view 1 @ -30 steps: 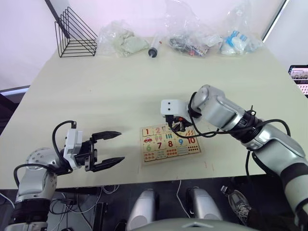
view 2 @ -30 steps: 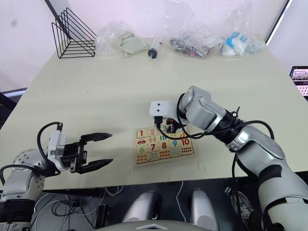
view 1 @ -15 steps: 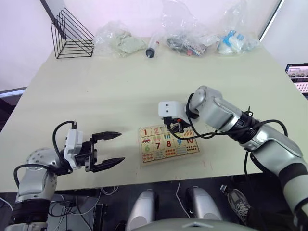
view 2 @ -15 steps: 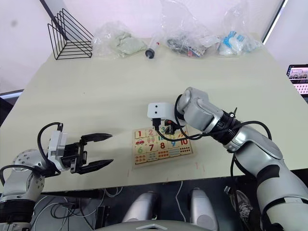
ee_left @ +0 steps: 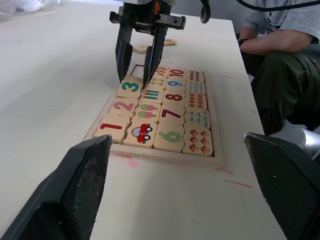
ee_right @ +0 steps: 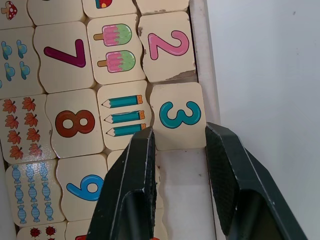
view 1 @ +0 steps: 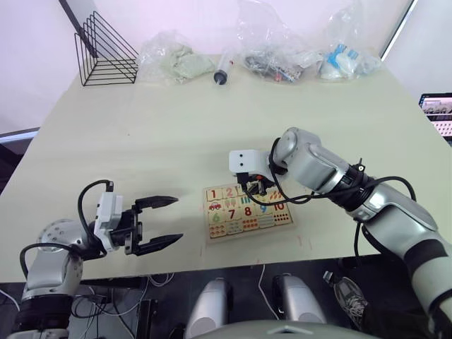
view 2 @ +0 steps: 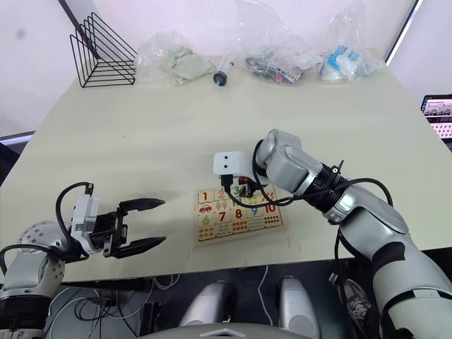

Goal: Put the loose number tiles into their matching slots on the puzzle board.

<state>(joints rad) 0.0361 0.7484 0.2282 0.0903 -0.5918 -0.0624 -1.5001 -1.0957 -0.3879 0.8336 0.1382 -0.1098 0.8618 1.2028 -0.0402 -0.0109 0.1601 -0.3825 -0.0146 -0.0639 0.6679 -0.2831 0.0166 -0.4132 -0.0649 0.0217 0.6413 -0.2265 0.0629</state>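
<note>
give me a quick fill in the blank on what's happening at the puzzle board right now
1. The right gripper is at the tile with the digit ____.
2. That tile sits next to the picture tile showing three ____.
3. The left gripper, away from the puzzle board, has its fingers ____.
4. On the board, the red car tile sits between the 1 and the ____.

Missing words: 3; pencils; open; 6
</note>
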